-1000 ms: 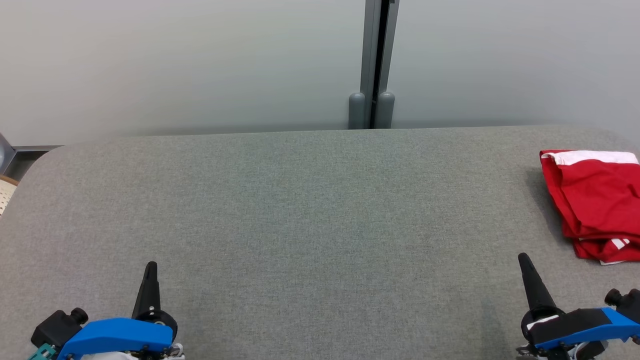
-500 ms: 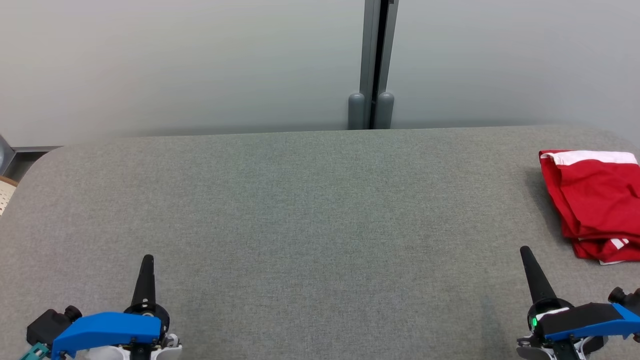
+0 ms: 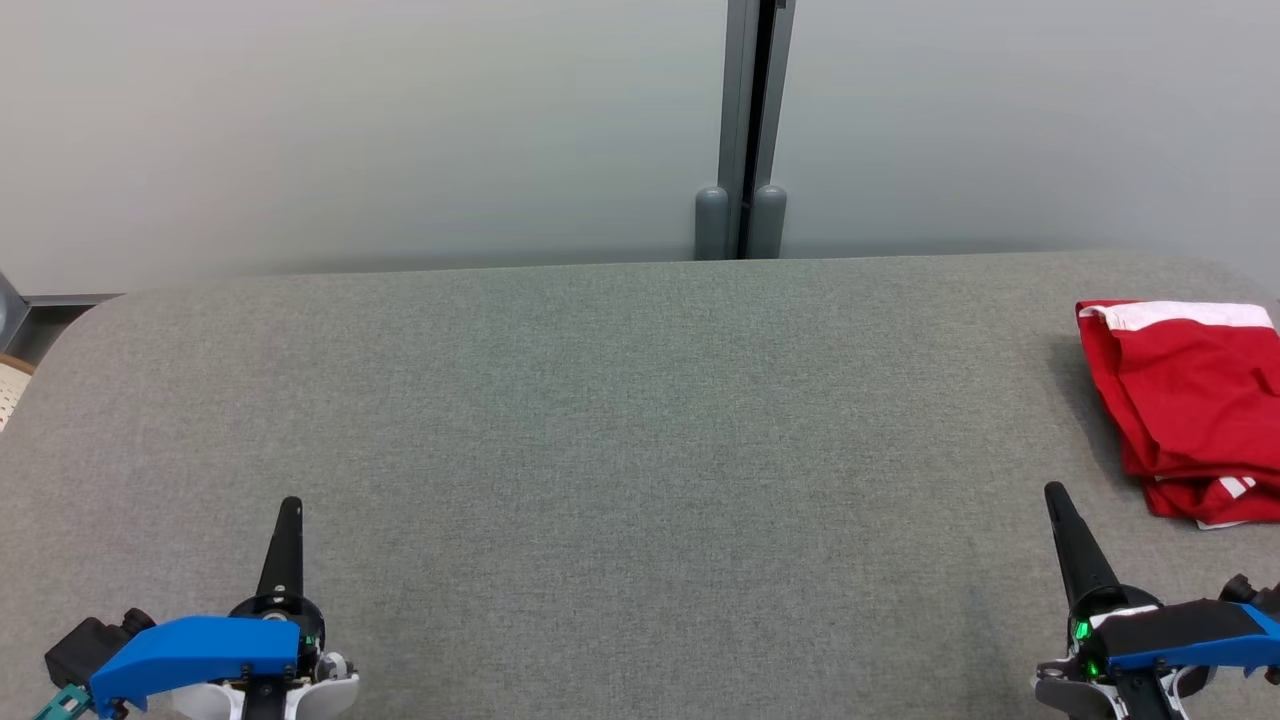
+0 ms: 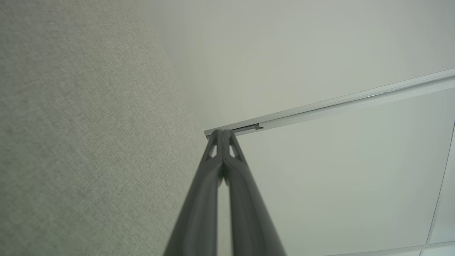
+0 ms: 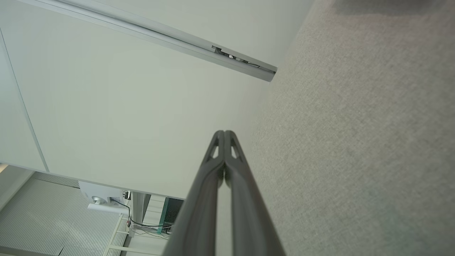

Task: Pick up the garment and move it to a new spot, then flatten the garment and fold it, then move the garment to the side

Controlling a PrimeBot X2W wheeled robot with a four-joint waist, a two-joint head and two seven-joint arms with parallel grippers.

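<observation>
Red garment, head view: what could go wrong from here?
1. The red garment runs past the view's right edge; how near the table edge it lies cannot be told, so a push might drop it.
2. Its layers sit uneven, so the fold may loosen.
3. The shut right tool stands close; a sideways swing could snag it.

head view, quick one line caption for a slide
Folded red garment at right edge of grey table; left gripper and right gripper shut, empty, near the front.
</observation>
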